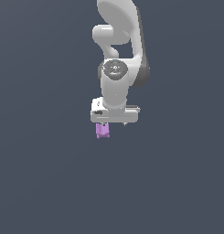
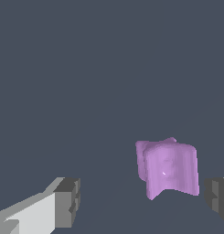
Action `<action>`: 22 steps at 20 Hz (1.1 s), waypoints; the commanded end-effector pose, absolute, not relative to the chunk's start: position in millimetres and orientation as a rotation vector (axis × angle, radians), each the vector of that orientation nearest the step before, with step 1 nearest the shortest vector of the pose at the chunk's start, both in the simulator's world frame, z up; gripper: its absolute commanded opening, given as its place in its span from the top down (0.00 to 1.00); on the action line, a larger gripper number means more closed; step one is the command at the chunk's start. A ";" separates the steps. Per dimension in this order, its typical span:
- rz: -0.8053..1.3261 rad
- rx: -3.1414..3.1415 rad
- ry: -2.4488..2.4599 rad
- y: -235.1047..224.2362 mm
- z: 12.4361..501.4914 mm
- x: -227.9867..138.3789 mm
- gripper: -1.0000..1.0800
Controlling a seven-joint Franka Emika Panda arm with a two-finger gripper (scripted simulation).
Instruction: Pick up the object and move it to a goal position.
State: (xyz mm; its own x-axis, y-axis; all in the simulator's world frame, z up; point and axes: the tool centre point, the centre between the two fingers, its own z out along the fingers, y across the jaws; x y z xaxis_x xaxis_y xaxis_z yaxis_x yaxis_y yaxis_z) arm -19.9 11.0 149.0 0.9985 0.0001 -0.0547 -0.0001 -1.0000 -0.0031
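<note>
The object (image 1: 102, 130) is a small light-purple lumpy block just under the white gripper bar, toward the exterior view's left end of it. In the wrist view the object (image 2: 170, 171) lies in the gap between the two dark fingers. It is much nearer one finger (image 2: 217, 199) than the other finger (image 2: 67, 201), with a small gap to the near one. My gripper (image 1: 112, 124) (image 2: 143, 201) is open and points straight down over the object. Neither finger touches it. I see no goal marker in either view.
The white arm (image 1: 115, 50) rises above the gripper. The ground (image 1: 49, 183) is a plain dark grey surface with nothing else on it that I can see.
</note>
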 end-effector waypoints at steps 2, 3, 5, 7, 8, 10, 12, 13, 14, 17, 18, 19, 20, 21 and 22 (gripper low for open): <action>0.086 -3.137 0.002 10.5 149.0 -20.0 0.04; 0.086 -3.137 0.007 8.8 149.2 -20.0 0.04; 0.086 -3.137 0.027 2.4 150.1 -20.2 0.04; 0.086 -3.137 0.060 -7.9 151.7 -20.6 0.04; 0.086 -3.137 0.077 -13.0 152.6 -20.9 0.04; 0.086 -3.136 0.101 -19.7 154.3 -21.1 0.04; 0.087 -3.135 0.112 -22.0 155.3 -21.0 0.04; 0.087 -3.135 0.112 -21.7 155.5 -21.0 0.04; 0.087 -3.135 0.109 -21.1 155.2 -21.0 0.04; 0.084 -3.136 0.096 -21.4 152.3 -21.9 0.04; 0.082 -3.136 0.090 -22.3 150.7 -22.6 0.04; 0.079 -3.137 0.083 -23.4 148.8 -23.4 0.04; 0.076 -3.137 0.075 -24.6 146.5 -24.3 0.04; 0.073 -3.137 0.065 -25.9 143.9 -25.4 0.04; 0.069 -3.138 0.053 -27.2 140.9 -26.7 0.04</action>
